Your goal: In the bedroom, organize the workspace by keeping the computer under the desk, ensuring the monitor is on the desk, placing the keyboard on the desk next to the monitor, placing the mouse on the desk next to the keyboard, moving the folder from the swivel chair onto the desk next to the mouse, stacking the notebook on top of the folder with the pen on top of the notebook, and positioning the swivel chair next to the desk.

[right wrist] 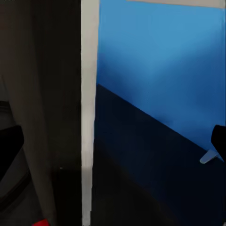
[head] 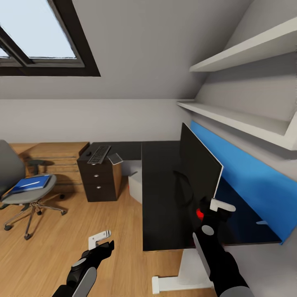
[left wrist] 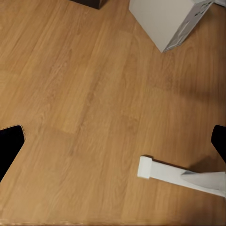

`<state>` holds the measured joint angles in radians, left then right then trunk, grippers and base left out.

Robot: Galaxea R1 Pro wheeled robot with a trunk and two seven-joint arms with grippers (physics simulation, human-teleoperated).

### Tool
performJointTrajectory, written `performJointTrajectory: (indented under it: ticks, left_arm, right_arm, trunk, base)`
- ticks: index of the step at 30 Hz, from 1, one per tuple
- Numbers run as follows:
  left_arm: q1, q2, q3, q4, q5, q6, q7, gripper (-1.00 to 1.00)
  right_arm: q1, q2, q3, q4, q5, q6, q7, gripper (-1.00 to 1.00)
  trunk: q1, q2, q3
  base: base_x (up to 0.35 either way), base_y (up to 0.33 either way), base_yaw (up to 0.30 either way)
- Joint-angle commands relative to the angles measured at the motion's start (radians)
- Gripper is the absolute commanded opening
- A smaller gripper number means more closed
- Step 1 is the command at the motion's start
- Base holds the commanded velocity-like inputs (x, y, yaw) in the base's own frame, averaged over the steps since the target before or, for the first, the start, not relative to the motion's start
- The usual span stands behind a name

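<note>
Right gripper (head: 214, 208) is up at the near bottom corner of the monitor (head: 200, 165), next to its red dot. The right wrist view has the screen's white edge (right wrist: 89, 113) running between the two dark fingertips, so the jaws sit wide on either side of it — not squeezed on it as far as I can tell. The monitor stands along the blue wall panel (head: 247, 173), its screen already facing out over the desk.

Left gripper (head: 101, 243) hangs low over the wood floor, jaws wide, nothing in them. Makes sense, it's just parked.

Keyboard (head: 99, 154) sits over on the drawer end of the desk, the folder (head: 31, 183) is on the swivel chair (head: 24, 194), and the computer (left wrist: 167, 19) is on the floor under the desk.
</note>
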<state>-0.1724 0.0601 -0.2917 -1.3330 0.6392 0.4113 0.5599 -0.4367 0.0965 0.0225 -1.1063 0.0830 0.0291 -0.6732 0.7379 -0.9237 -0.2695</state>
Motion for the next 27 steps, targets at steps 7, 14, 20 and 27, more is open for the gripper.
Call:
performJointTrajectory:
  ticks: [7, 14, 20, 27]
  left_arm:
    - [-0.001, 0.001, -0.003, -0.002, 0.008, 0.001, 0.009, 1.0]
    - [-0.001, 0.001, -0.001, -0.002, 0.007, 0.001, 0.009, 1.0]
    - [-0.001, 0.001, -0.001, -0.002, 0.008, 0.001, 0.008, 1.0]
    - [-0.001, 0.001, -0.002, -0.002, 0.008, 0.0, 0.008, 1.0]
  right_arm:
    - [-0.001, 0.001, 0.001, 0.0, 0.006, 0.003, -0.005, 1.0]
    - [0.0, 0.002, 0.001, -0.001, 0.006, 0.003, -0.004, 1.0]
    - [0.001, 0.001, 0.018, -0.025, 0.007, 0.002, -0.002, 1.0]
    - [0.027, -0.002, 0.076, -0.132, 0.007, -0.033, 0.017, 1.0]
  trunk:
    - [0.0, -0.001, -0.001]
    - [0.0, -0.001, -0.001]
    - [0.0, -0.001, -0.001]
    - [0.0, -0.001, -0.001]
  base:
    - [-0.335, -0.056, 0.0]
    - [-0.272, -0.135, 0.0]
    - [-0.057, -0.039, 0.0]
    - [-0.008, -0.006, 0.0]
